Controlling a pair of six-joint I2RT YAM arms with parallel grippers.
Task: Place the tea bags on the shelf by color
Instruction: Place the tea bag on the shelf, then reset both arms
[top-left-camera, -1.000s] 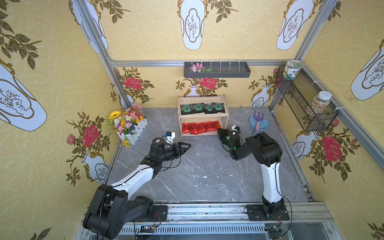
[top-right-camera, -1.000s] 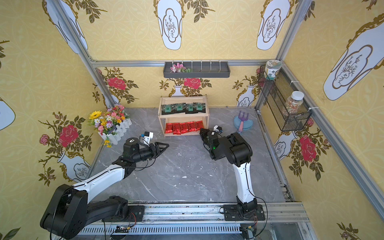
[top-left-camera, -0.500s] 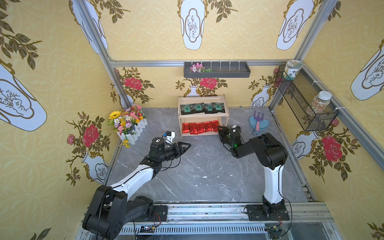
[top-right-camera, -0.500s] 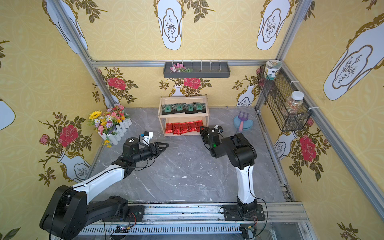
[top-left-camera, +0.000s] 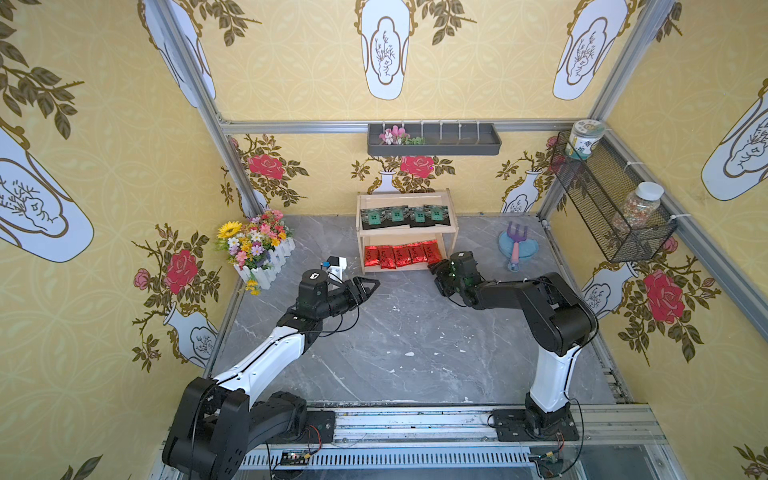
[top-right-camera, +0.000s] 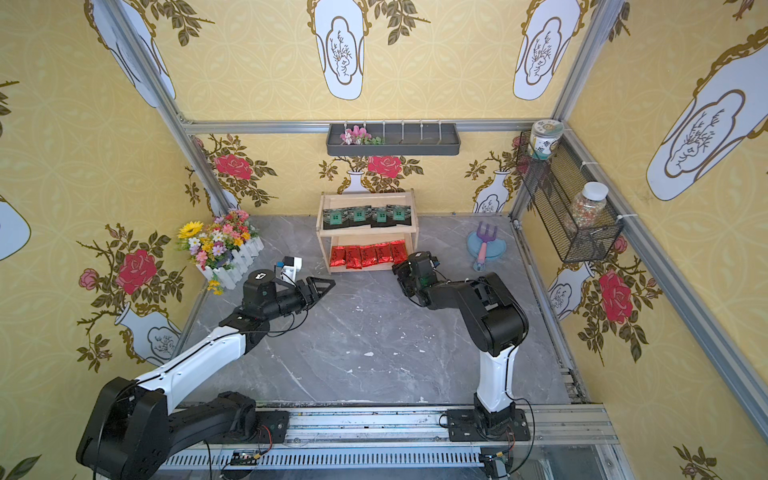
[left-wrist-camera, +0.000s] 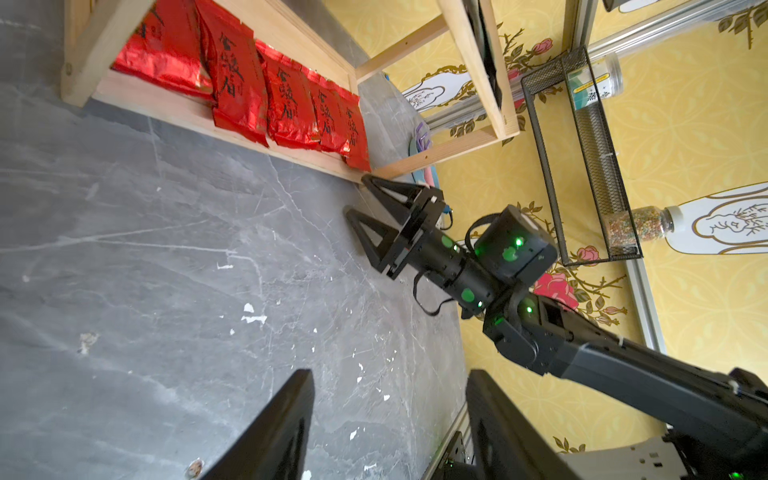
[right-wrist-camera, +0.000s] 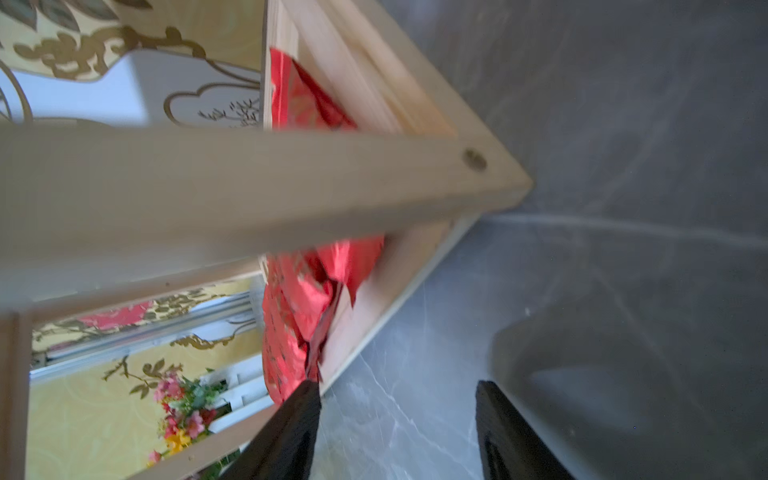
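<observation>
The light wooden shelf (top-left-camera: 454, 232) stands against the back wall. Several black tea bags (top-left-camera: 405, 216) with green emblems lie on its upper tier. Several red foil tea bags (top-left-camera: 401, 254) lie in a row on the lower tier, also in the left wrist view (left-wrist-camera: 286, 104). My right gripper (top-left-camera: 437, 276) is open by the shelf's lower right corner, with nothing between its fingers. In the right wrist view, one fingertip (right-wrist-camera: 307, 392) is at the edge of the end red tea bag (right-wrist-camera: 291, 332). My left gripper (top-left-camera: 370, 287) hovers open and empty over the floor, left of the shelf.
A flower planter with a white fence (top-left-camera: 257, 249) stands at the left wall. The small white and blue device (top-left-camera: 336, 266) near it is my left wrist camera. A blue dish with a purple rake (top-left-camera: 517, 249) lies right of the shelf. Grey wall tray (top-left-camera: 432, 141) and mesh basket (top-left-camera: 611, 208) hang above.
My right gripper has gone from nearly shut to open beside the shelf's lower right corner, and its elbow has swung right. The left arm has risen slightly.
</observation>
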